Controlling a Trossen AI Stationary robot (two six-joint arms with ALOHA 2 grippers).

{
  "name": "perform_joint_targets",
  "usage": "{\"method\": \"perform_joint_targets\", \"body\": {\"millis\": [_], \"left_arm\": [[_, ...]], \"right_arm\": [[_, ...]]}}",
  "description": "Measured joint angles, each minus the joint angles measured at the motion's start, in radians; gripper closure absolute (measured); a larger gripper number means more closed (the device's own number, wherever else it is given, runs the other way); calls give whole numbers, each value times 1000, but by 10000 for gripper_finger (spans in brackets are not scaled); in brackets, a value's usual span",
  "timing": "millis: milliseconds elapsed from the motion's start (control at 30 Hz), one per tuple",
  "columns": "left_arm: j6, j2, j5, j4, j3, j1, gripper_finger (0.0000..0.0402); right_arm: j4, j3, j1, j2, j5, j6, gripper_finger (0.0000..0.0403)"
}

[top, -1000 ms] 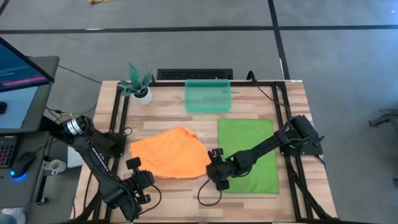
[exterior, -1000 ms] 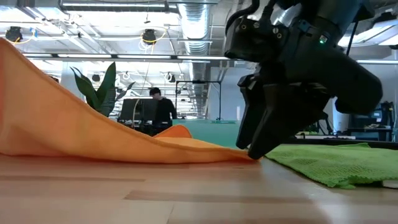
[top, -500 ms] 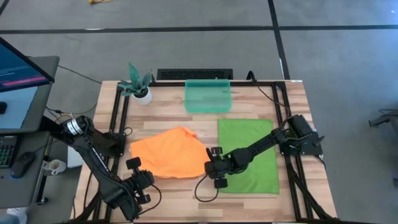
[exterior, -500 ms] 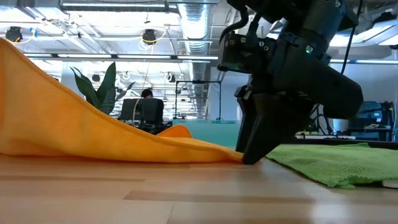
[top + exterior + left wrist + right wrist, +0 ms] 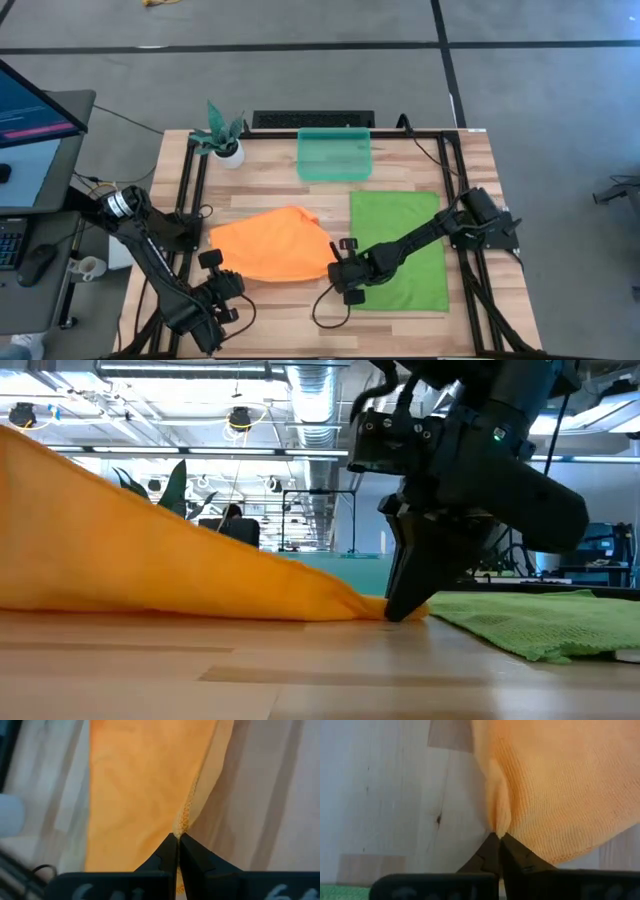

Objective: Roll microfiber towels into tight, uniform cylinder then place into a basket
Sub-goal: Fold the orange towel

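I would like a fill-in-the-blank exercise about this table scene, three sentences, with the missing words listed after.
1. The right claw is shut on the edge of the ____ towel.
2. The green towel lies ____ on the table, not rolled.
3. The teal basket has ____ towels in it.

Missing words: orange; flat; no

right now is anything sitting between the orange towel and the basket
Nothing visible does. The orange towel, pinched by both the left hand and the right hand, has bare wood between it and the basket. The plant stands off to the basket's side.
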State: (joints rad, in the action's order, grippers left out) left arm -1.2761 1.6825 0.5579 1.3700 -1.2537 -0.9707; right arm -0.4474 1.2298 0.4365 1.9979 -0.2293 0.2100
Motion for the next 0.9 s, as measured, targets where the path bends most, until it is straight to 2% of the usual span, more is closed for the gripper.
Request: {"method": "perform_joint_targets", "body": {"millis": [100, 233, 500, 600, 767, 900], "left_arm": [[-3, 0, 24, 18, 0, 0, 401], [-4, 0, 33, 22, 0, 1, 401], [8, 0, 37, 125, -3, 2, 401], [-29, 0, 63, 202, -19, 2, 401], [-38, -41, 123, 203, -27, 4, 401], [-36, -89, 172, 200, -25, 28, 401]], "right_arm": [[-134, 78, 30, 1, -30, 0, 395], [-294, 165, 58, -1, -127, 25, 389], [-475, 332, 67, -3, -274, 26, 396], [-567, 386, 64, -4, -354, 26, 390], [-719, 479, 52, -4, -493, 26, 397], [-803, 559, 27, -5, -562, 27, 395]]}}
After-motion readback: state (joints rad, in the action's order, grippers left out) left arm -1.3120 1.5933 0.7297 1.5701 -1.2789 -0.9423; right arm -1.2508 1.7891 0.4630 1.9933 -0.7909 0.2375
